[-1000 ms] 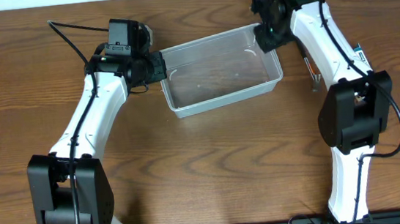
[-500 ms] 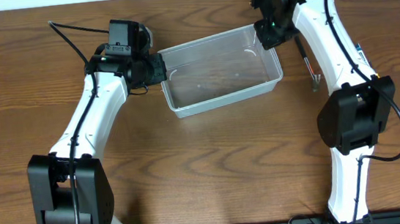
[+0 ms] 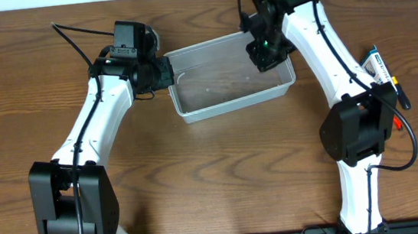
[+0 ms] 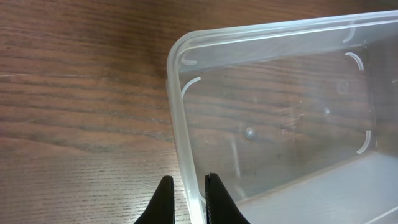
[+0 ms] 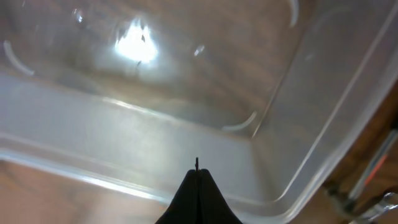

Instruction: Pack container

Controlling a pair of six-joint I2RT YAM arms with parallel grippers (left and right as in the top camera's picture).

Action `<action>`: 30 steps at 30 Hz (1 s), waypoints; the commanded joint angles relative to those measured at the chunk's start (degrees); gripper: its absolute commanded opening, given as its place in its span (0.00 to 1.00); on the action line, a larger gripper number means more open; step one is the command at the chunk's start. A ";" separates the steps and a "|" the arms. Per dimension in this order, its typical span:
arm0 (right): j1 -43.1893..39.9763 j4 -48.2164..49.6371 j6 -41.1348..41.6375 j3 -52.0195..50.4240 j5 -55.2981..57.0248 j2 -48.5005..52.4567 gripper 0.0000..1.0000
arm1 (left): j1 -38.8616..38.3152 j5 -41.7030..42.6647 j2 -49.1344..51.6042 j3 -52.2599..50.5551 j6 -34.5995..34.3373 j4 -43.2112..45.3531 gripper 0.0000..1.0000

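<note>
The container (image 3: 225, 85) is a clear, shallow plastic tub at the table's middle back, and I see nothing inside it. My left gripper (image 3: 168, 71) is shut on its left rim. In the left wrist view the rim (image 4: 180, 124) runs between my two fingertips (image 4: 186, 183). My right gripper (image 3: 263, 54) is shut and hovers over the tub's right end. In the right wrist view its closed tips (image 5: 197, 171) point at the tub's wall (image 5: 155, 143), with only a thin dark sliver at the tip.
Small hand tools lie at the table's right edge: a white and blue one (image 3: 377, 61), a dark one (image 3: 399, 92) and a red one (image 3: 398, 122). Another tool (image 5: 373, 180) lies just outside the tub's corner in the right wrist view.
My right gripper moved left and back toward me, from the tub's far right corner to over its right end. The thin tool right of the tub is now hidden under the arm. The left arm stayed still.
</note>
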 commanded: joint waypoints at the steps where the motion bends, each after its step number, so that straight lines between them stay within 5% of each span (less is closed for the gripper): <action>1: 0.00 -1.62 1.95 0.98 -0.26 -1.11 0.01 | 0.26 -1.99 0.98 1.46 0.98 -0.17 0.07; 30: -2.01 1.22 1.97 -11.87 2.84 -1.11 0.02 | 0.26 -2.40 0.98 1.46 0.98 -0.20 0.08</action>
